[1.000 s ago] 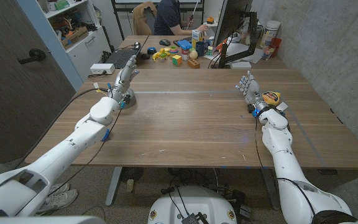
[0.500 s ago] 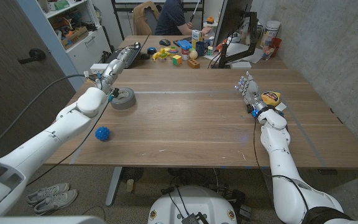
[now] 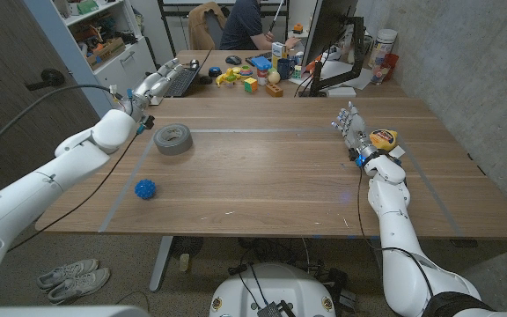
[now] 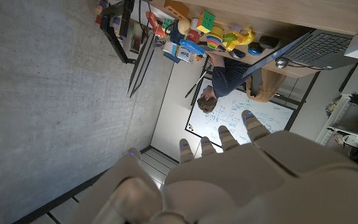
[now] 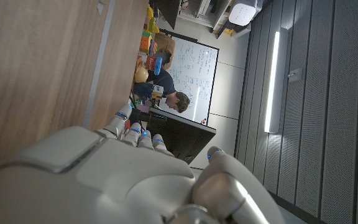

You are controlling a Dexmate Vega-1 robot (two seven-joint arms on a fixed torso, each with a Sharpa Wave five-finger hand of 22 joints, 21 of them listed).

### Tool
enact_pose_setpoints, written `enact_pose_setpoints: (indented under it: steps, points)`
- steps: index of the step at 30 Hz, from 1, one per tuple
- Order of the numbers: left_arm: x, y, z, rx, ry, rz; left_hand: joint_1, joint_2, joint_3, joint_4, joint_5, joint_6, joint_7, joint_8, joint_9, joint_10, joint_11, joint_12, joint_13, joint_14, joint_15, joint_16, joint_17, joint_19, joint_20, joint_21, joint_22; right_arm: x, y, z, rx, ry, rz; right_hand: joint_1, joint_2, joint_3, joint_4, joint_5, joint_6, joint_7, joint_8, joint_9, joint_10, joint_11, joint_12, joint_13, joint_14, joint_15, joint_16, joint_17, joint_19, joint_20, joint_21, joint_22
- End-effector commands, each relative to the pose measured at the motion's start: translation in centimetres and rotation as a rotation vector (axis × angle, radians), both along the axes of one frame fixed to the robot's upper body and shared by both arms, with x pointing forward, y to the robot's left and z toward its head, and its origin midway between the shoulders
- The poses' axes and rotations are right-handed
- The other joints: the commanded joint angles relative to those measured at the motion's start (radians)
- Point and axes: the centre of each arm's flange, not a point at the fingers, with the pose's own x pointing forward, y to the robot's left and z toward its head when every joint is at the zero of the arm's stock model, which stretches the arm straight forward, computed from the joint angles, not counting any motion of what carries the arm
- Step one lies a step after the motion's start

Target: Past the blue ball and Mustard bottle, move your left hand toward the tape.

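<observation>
A: Item one, the setting. We log a wooden table (image 3: 306, 176) across the middle of the head view, a grey wall at the right, and a second desk at the upper centre where a person (image 3: 245, 22) sits behind a clutter of toys (image 3: 253, 75).

B: Item two, the task's things. We log the grey tape roll (image 3: 173, 138) lying flat at the centre left, and the blue ball (image 3: 145, 188) below it, well apart. We find a mustard bottle on the table.

A: Item three, the left hand (image 3: 148, 88). We record it at the upper left, above the tape, over the table's back left corner. Fingers extended and apart, holding nothing; the left wrist view agrees, its left hand (image 4: 229, 168) aimed at the far desk and wall.

B: Change entry: a second ago that hand covered the tape; half a second ago it sat just beside it. The arm has swung outward and the ball is uncovered. We judge the reach overshot or is retreating, so the approach needs redoing.

A: Item four, the right hand (image 3: 350, 121). Centre right, on edge, fingers loosely spread, empty, unmoved.
</observation>
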Motion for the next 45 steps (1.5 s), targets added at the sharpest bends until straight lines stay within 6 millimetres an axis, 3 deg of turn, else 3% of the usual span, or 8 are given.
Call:
enact_pose_setpoints:
  steps: [1,5,6,12,18,24,33,45]
  points:
    - [-0.6,1.4,2.0,0.243,-0.002,0.179,0.020,-0.002,0.003,-0.011,0.005,0.012,-0.003,0.008,0.003,-0.009,-0.007,0.003,0.004,-0.012,0.001,-0.002,0.003,-0.006,0.009,-0.002,0.001,-0.2,0.1,-0.2,0.005,0.004,0.000,0.000,0.118,0.004,0.003,0.007,-0.022,0.004,0.004,0.003,-0.005,0.000,0.007,0.004,-0.139,0.007,0.005,0.003,-0.222,-0.070,-0.003,0.003]
    - [-0.5,1.5,2.4,0.347,-0.016,0.247,0.033,-0.007,0.005,-0.022,0.007,0.014,-0.003,0.010,0.005,-0.008,-0.010,0.005,0.005,-0.016,0.003,-0.003,0.003,-0.009,0.010,-0.003,0.000,-0.3,0.2,-0.2,0.004,0.003,-0.001,0.000,0.118,0.004,0.003,0.007,-0.022,0.004,0.004,0.003,-0.006,0.000,0.007,0.004,-0.138,0.008,0.005,0.003,-0.221,-0.069,-0.004,0.003]
    - [-0.4,1.5,2.5,0.362,-0.013,0.252,0.059,-0.029,0.003,-0.047,0.010,0.018,-0.003,0.013,0.008,0.003,-0.012,0.011,0.008,-0.001,0.000,0.006,0.005,-0.005,0.011,0.000,-0.001,-0.3,0.2,-0.2,0.003,0.003,0.000,0.000,0.118,0.004,0.003,0.007,-0.022,0.004,0.004,0.003,-0.005,0.001,0.007,0.004,-0.138,0.008,0.005,0.003,-0.221,-0.069,-0.004,0.003]
    - [-0.4,1.5,2.5,0.447,0.000,0.307,0.105,-0.064,-0.002,-0.090,0.017,0.007,-0.004,0.012,0.013,-0.045,0.001,0.002,0.016,-0.013,0.029,0.003,0.007,-0.005,0.014,0.001,-0.001,-0.4,0.3,-0.3,0.006,0.005,-0.006,0.000,0.116,0.004,0.002,0.007,-0.021,0.005,0.004,0.003,-0.005,0.002,0.007,0.004,-0.137,0.009,0.005,0.003,-0.220,-0.067,-0.006,0.003]
    - [-0.3,1.3,2.3,0.582,0.012,0.411,0.173,-0.096,-0.005,-0.144,0.030,-0.045,-0.004,0.001,0.019,-0.123,0.010,0.000,0.026,-0.097,0.078,-0.017,0.011,-0.018,0.016,0.000,0.001,-0.4,0.4,-0.3,0.010,0.004,-0.006,0.001,0.114,0.003,0.002,0.007,-0.017,0.006,0.006,0.003,-0.001,0.002,0.008,0.004,-0.135,0.009,0.005,0.002,-0.217,-0.067,-0.007,0.003]
    - [0.7,1.3,1.4,0.685,0.060,0.500,0.246,-0.113,-0.007,-0.191,0.049,-0.152,-0.004,-0.016,0.024,-0.211,0.052,0.003,0.040,-0.154,0.118,-0.017,0.016,-0.011,0.016,0.007,0.005,-0.5,0.5,-0.3,0.005,0.001,-0.007,0.001,0.113,0.002,0.001,0.007,-0.013,0.006,0.007,0.003,0.002,0.003,0.009,0.004,-0.132,0.011,0.005,0.002,-0.216,-0.067,-0.009,0.003]
    - [1.8,1.2,0.4,0.715,0.006,0.565,0.290,-0.118,-0.011,-0.212,0.058,-0.214,-0.005,-0.013,0.031,-0.251,0.083,0.013,0.050,-0.189,0.170,-0.010,0.021,-0.033,0.019,0.000,0.003,-0.6,0.5,-0.5,0.009,0.009,-0.015,0.002,0.112,0.002,0.000,0.007,-0.006,0.007,0.008,0.002,0.009,0.002,0.010,0.004,-0.127,0.012,0.005,0.001,-0.212,-0.065,-0.013,0.003]
    - [4.4,2.6,-1.7,0.539,-0.044,0.521,0.312,-0.120,-0.014,-0.219,0.063,-0.227,-0.007,-0.005,0.036,-0.252,0.089,0.023,0.054,-0.159,0.176,0.005,0.021,-0.047,0.020,-0.002,0.003,-0.9,0.5,-0.2,0.003,0.009,-0.022,0.003,0.110,0.001,0.000,0.008,-0.002,0.006,0.008,0.002,0.013,0.001,0.010,0.003,-0.124,0.012,0.004,0.000,-0.209,-0.064,-0.018,0.003]
